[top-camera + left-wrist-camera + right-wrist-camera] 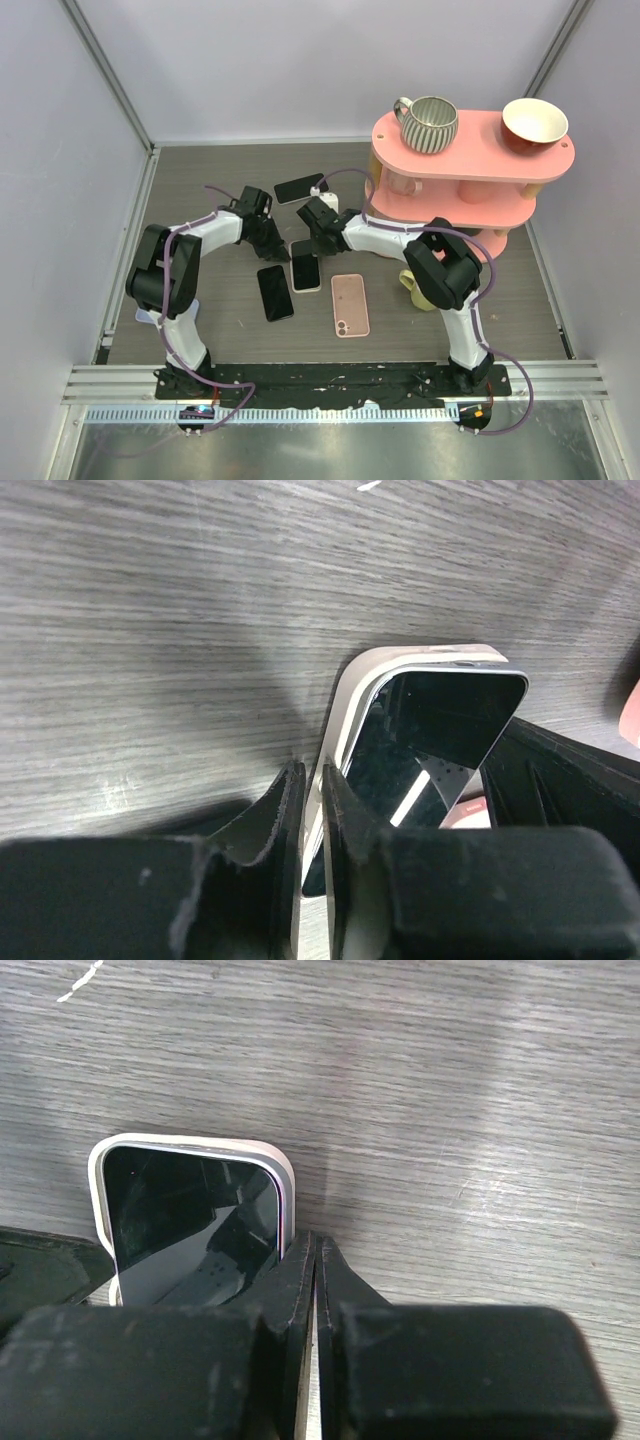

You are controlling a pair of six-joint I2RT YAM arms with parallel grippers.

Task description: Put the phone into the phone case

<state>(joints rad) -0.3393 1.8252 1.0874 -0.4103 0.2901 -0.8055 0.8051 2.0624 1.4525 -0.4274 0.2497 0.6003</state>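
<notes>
Between the two pincer tips, found the phone [305,268] lying screen up in the cream phone case [350,695] on the tabletop [200,190]. Logged the long axis as running from the tips back toward the arm bases. Marked both pincers at its far end, one per long edge.

Saw the left pincer [315,792] narrow, fingers [275,820] either side of the case's left wall, with cream rim in the slit. Read that as a pinch on the wall, not on the phone. Saw the right pincer [316,1252] closed finger to finger with nothing between, tips just beside the case's right edge near the far corner. Could not tell touching from just apart.

Judged neither arm nearer: both right at the thing, left on its left, right on its right.

Noted in the left wrist view a far right phone corner seemingly raised above the case rim, with the left edge tucked in. Saw an even rim round the far end in the right wrist view, so could not call it seated or not.

Judged the coming move as hinging on that right edge: press down just inward of the closed right tips, with the left steadying the wall. Flagged a risk of sliding the case sideways instead of snapping the phone in.

Ignored a black phone [275,292] and a pink phone [350,305], back up, both flat and nearer the bases than the tips.
</notes>
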